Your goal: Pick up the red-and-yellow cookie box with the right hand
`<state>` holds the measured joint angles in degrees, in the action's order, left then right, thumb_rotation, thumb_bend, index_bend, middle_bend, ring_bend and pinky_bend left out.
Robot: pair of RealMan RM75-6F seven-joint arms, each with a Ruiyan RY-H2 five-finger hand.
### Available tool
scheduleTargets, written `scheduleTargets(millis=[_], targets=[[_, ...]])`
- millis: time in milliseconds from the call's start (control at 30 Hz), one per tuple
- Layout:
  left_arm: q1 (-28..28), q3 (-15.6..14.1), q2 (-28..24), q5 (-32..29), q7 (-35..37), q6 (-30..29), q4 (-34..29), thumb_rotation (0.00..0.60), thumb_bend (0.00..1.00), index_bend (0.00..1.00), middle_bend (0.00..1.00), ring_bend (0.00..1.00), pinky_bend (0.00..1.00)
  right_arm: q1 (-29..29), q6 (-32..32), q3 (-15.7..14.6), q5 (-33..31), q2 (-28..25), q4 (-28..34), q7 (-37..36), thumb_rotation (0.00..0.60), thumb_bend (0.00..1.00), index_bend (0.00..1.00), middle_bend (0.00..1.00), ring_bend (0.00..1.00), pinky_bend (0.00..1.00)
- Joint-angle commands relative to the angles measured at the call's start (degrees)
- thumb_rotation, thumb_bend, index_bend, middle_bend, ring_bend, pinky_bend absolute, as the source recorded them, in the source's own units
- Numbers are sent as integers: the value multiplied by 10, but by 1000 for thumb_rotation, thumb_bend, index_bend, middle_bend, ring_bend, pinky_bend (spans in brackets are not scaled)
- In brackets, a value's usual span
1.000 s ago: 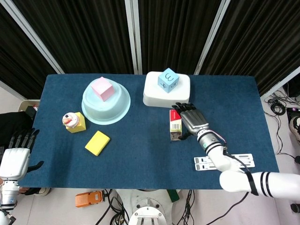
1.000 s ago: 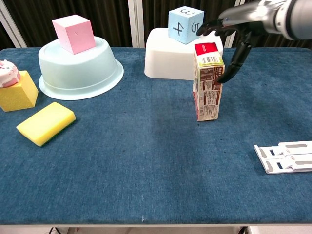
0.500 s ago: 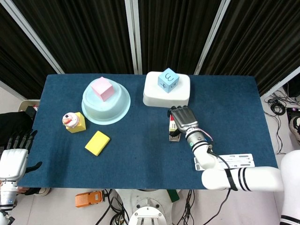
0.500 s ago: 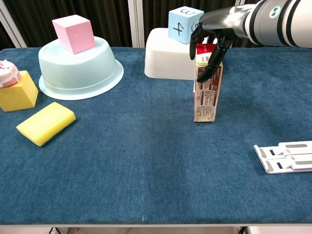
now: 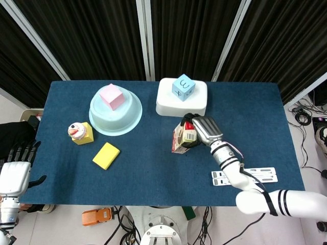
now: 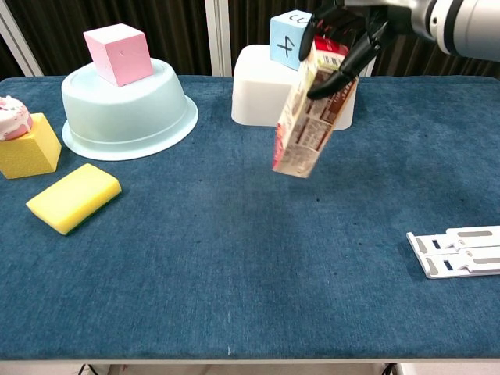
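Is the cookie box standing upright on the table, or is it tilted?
Tilted and off the table: the right hand grips the cookie box at its top.

Right hand (image 6: 349, 31) grips top of cookie box (image 6: 310, 117); box tilted, clear of blue table (image 6: 234, 273), just before white upturned tub (image 6: 262, 94) bearing blue numbered cube (image 6: 287, 37)

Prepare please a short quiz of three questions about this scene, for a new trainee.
1. True or false: the cookie box stands flat on the table.
2. Which robot hand grips the box: A) left robot hand B) right robot hand?
3. What sits on top of the light blue upturned bowl?

Key:
1. False; it hangs tilted, clear of the cloth.
2. B; the fingers grip its top end.
3. A pink cube.
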<state>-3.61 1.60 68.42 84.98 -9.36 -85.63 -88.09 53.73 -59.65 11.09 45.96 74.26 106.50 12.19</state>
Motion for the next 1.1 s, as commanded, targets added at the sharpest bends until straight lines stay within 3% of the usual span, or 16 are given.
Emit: scheduleTargets(millis=[33, 267, 567, 867, 967, 1100], targets=[[0, 0, 2, 0, 1, 0, 1, 600, 0, 54, 58, 0, 0, -78, 12, 5, 167, 9, -53, -194, 566, 323, 436, 397, 412, 458], [-2, -1, 9, 0, 0, 3, 4, 600, 0, 54, 58, 0, 0, -128, -36, -30, 346, 127, -260, -490, 575, 323, 406, 396, 371, 419], [-5, -1, 14, 2, -3, 7, 3, 600, 0, 54, 58, 0, 0, -149, -98, -60, 416, 289, -535, -704, 580, 323, 356, 396, 323, 360], [-6, 0, 14, 0, -2, 9, 4, 600, 0, 54, 58, 0, 0, -158, -125, -66, 430, 368, -684, -800, 592, 323, 293, 389, 273, 301], [-8, 0, 16, -1, -1, 12, 6, 600, 0, 54, 58, 0, 0, -161, -121, -75, 436, 370, -704, -807, 595, 323, 222, 340, 211, 207], [-10, 0, 18, -1, 0, 14, 7, 600, 0, 54, 58, 0, 0, -164, -110, -92, 448, 358, -704, -796, 597, 323, 38, 200, 83, 22]])
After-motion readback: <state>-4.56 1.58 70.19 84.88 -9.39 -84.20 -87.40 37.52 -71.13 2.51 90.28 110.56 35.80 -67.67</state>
